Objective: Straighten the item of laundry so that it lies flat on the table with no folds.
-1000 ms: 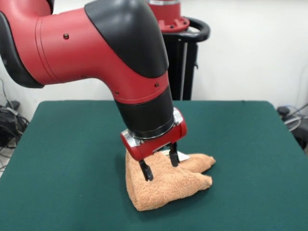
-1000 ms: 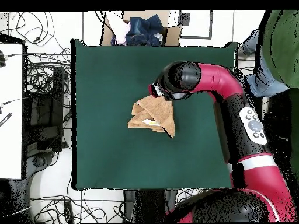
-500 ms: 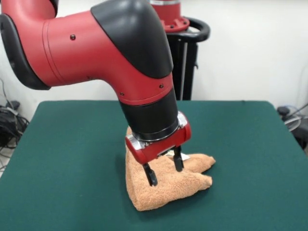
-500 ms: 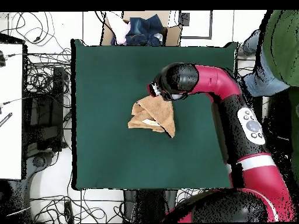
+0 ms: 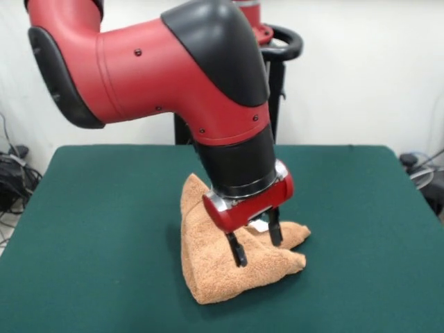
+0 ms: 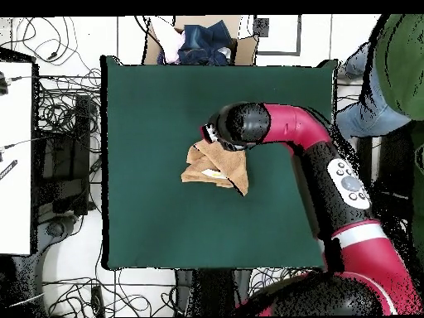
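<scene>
The orange-tan towel (image 5: 208, 270) lies crumpled in a folded heap on the green table (image 5: 90, 229), near its middle. It has a raised peak at the back left and two lobes pointing right, with a small white tag (image 5: 258, 225) between them. My gripper (image 5: 257, 244) is open and empty. Its two black fingers hang over the towel's right half, well above its surface. In the overhead view the towel (image 6: 219, 171) shows as a folded wedge on the table (image 6: 166, 108). The arm's wrist (image 6: 240, 126) covers its top edge and hides the gripper.
A box of dark clothes (image 6: 203, 41) sits beyond the table's top edge in the overhead view. A person (image 6: 389, 74) stands at the upper right. Cables and equipment (image 6: 58, 157) lie along the left. The black pedestal (image 5: 267, 83) stands behind the table.
My gripper has moved to the right in the front view, across the towel toward its tag, still open. The towel has not changed shape.
</scene>
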Controlling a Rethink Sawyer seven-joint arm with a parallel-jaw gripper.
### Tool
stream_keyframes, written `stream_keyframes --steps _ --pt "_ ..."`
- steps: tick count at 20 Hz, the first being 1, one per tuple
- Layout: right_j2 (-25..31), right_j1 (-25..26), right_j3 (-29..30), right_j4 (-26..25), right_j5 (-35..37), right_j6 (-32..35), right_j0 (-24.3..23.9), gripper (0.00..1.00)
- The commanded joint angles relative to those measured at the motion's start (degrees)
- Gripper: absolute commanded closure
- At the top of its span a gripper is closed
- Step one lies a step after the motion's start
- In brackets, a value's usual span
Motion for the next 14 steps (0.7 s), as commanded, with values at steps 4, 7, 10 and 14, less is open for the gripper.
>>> stream_keyframes --steps 4,7,10,14 --pt "-2.4 -1.4 10.7 -0.7 -7.5 6.5 0.8 0.00" --pt "-2.8 -0.7 10.7 -0.6 -8.5 6.2 0.8 0.00" --pt "-3.2 0.4 10.8 -1.1 -10.4 6.1 0.8 0.00" --pt "-3.6 1.8 10.7 -1.1 -12.3 6.5 1.1 0.00"
